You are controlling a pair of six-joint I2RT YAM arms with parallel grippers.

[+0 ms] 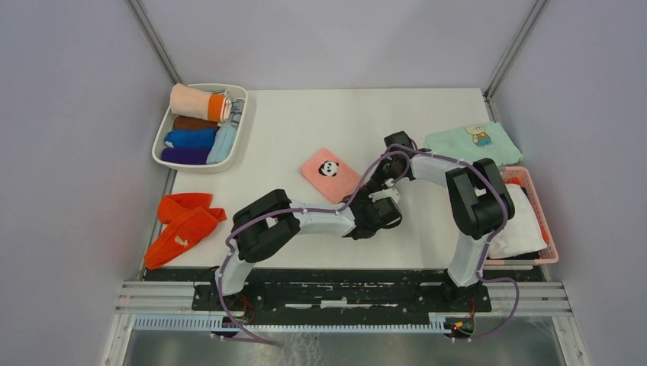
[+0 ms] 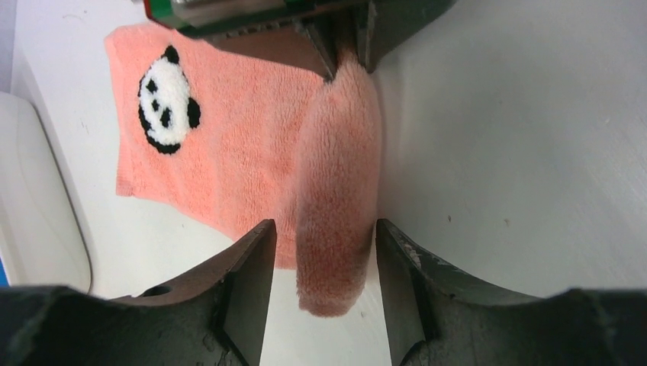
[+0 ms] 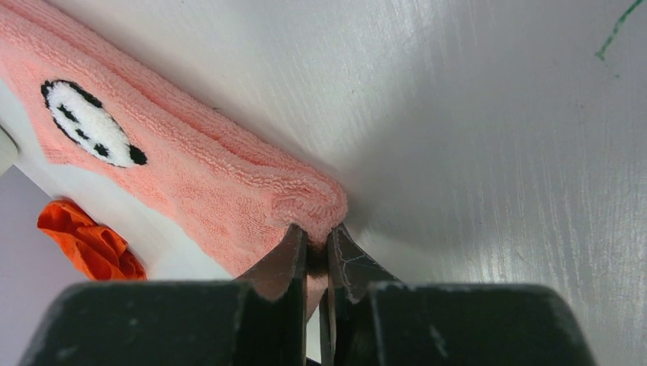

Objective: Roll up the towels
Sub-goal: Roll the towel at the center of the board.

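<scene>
Left wrist view tells me most: the pink panda towel [image 2: 229, 137] lies flat in the middle of the counter [image 1: 305, 122], with one edge turned over into a short, fat roll. The left claw [image 2: 324, 229] straddles the near end of that roll, jaws partly apart. The cloth brushes the right one, but I cannot tell whether they squeeze it. At the far end the right claw [image 3: 317, 240] is pinched tight on the fold.

I'd say the worry is the two ends getting out of step. If one claw turns faster, the roll could come out as a cone or skew across the panda. If the left jaws are only loose around it, the soft terry may spring back open. A hard pull from the right pinch might also drag the whole towel along the slick counter instead of turning it.

Far left, a white tray [image 1: 161, 141] holds finished rolls: peach [image 1: 197, 102], brown [image 1: 194, 123], blue [image 1: 191, 138], purple [image 1: 185, 155] and pale blue [image 1: 224, 141]. On the right, a pink basket [image 1: 543, 221] holds a white cloth [image 1: 519, 225], with a bit of red-orange at its far end. The red-orange towels [image 1: 183, 225] sit heaped at the counter's left edge, unrolled. A mint-green cloth [image 1: 473, 142] lies just beyond the basket.
</scene>
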